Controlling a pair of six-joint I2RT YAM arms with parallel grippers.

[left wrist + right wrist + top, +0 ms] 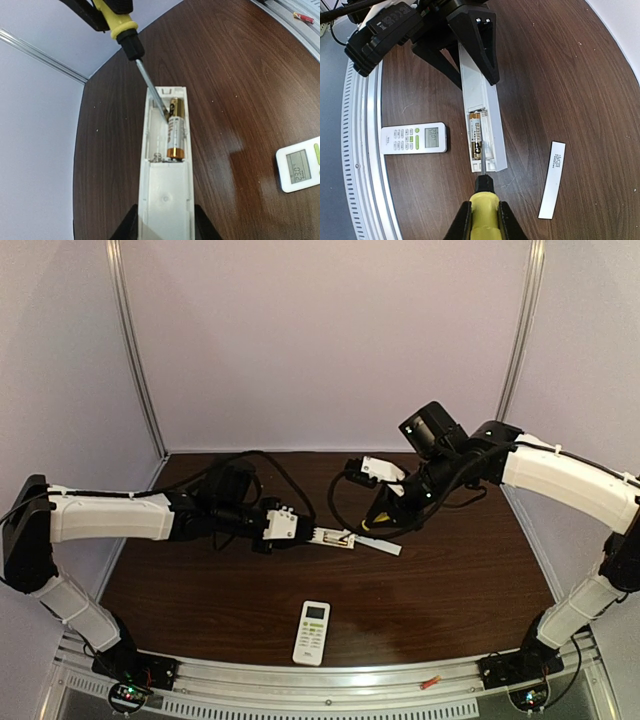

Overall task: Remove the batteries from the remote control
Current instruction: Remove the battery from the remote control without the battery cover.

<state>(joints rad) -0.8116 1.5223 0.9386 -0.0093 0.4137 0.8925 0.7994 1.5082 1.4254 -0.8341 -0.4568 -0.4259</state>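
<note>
Battery (175, 132) lying lengthwise in the open compartment of the remote control (165, 200), in the right-hand slot as seen from the left wrist; slot beside it showing only a spring at its near end. Left pincer (166, 231) clamped on the closed end of the remote control, one finger at each long edge, holding it out over the counter (240, 75). Right pincer (484, 212) closed around the yellow handle of a screwdriver (125, 32), blade tip down in the compartment at the battery's end farthest from the left pincer; touching it or just beside it, cannot tell.

From the right wrist and from above: white cover (552, 180) flat on the counter, well apart from the compartment. From both wrists: second remote (414, 138), display up, resting on the counter. From above: both arms meeting mid-counter, second remote near the front rail, battery too small to make out.
</note>
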